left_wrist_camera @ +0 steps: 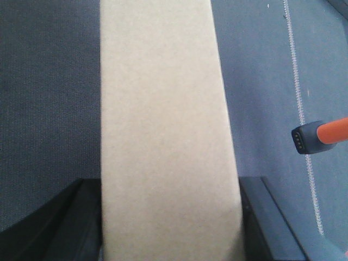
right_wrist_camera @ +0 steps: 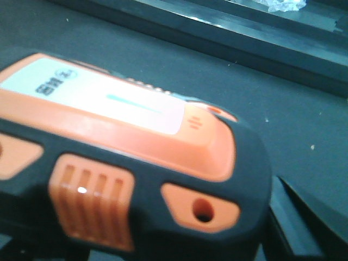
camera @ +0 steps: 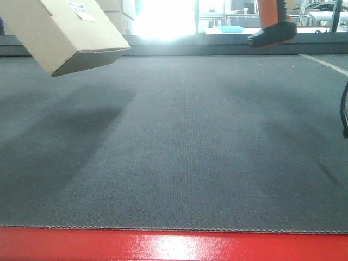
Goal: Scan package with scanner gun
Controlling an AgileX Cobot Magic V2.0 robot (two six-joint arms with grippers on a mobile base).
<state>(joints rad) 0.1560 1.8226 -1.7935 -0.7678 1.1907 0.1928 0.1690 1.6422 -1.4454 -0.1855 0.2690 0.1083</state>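
Observation:
The package [camera: 70, 32], a plain tan box with a white label [camera: 80, 9], hangs tilted above the mat at the top left of the front view. In the left wrist view the package [left_wrist_camera: 163, 136] fills the middle, and my left gripper [left_wrist_camera: 171, 223] is shut on it, one black finger [left_wrist_camera: 65, 223] on each side. The scanner gun [camera: 273, 32] hangs at the top right, only its orange handle and black base showing. Its black and orange head [right_wrist_camera: 136, 152] fills the right wrist view, where my right gripper is shut on it; one dark finger [right_wrist_camera: 310, 217] shows.
A dark grey mat [camera: 174, 152] covers the table, with a red edge [camera: 174, 247] at the front. A black cable [camera: 345, 109] hangs at the right. Stacked cardboard boxes [camera: 122, 13] stand behind a dark ledge [camera: 217, 46]. A white stitched line [left_wrist_camera: 296, 81] crosses the mat.

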